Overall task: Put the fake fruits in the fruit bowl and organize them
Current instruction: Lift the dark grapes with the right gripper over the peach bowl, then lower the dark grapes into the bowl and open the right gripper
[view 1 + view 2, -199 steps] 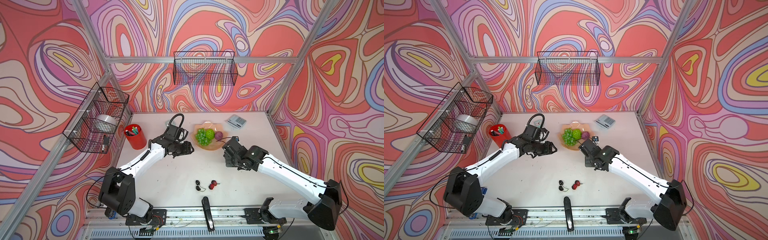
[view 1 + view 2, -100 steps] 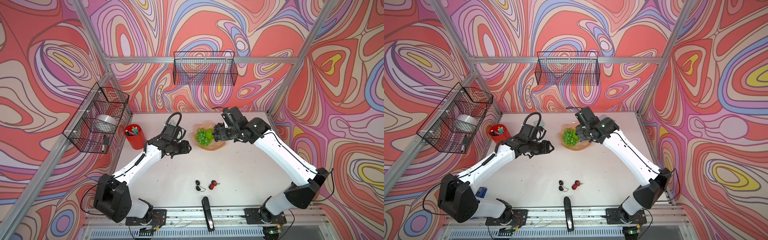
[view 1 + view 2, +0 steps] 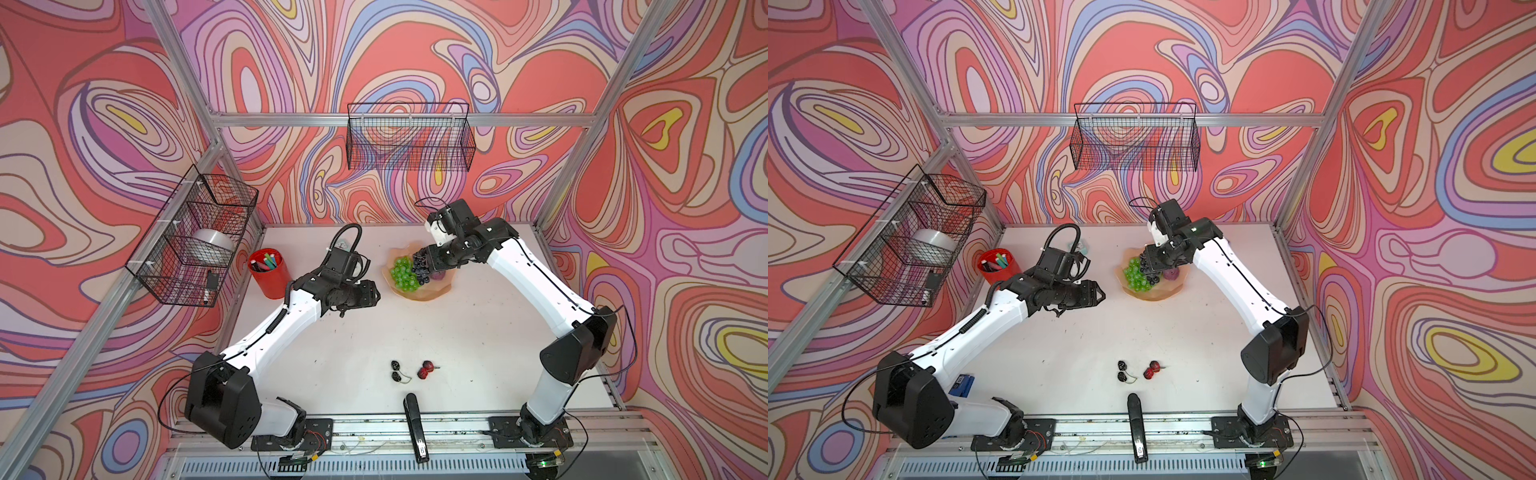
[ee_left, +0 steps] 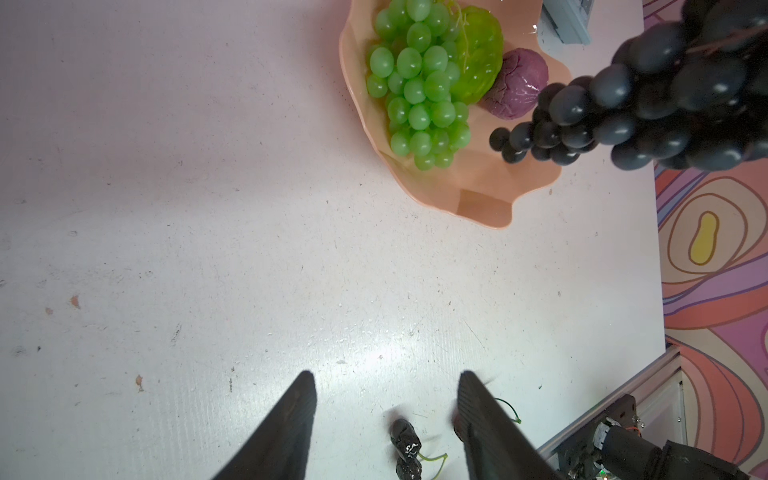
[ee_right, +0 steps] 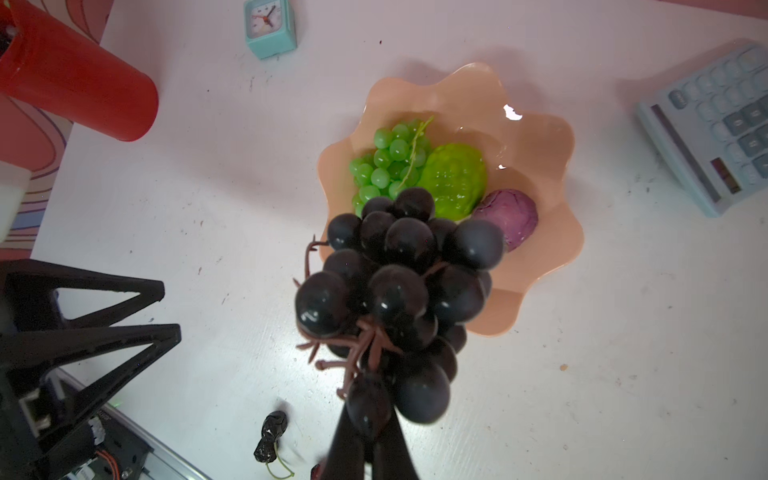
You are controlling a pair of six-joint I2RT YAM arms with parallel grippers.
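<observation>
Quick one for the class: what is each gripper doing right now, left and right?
Left gripper: open, holding nothing.
Right gripper: shut on the dark purple grape bunch, which hangs over the fruit bowl.

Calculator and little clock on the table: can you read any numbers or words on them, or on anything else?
Pale blue plastic calculator: the key marks are blurred, so none can be read.
Small teal square clock: the hands show, but the dial numbers are too small to read.
Long black stapler-like tool: it has a white label near its end, too small to read.
No other words or signs show.
</observation>
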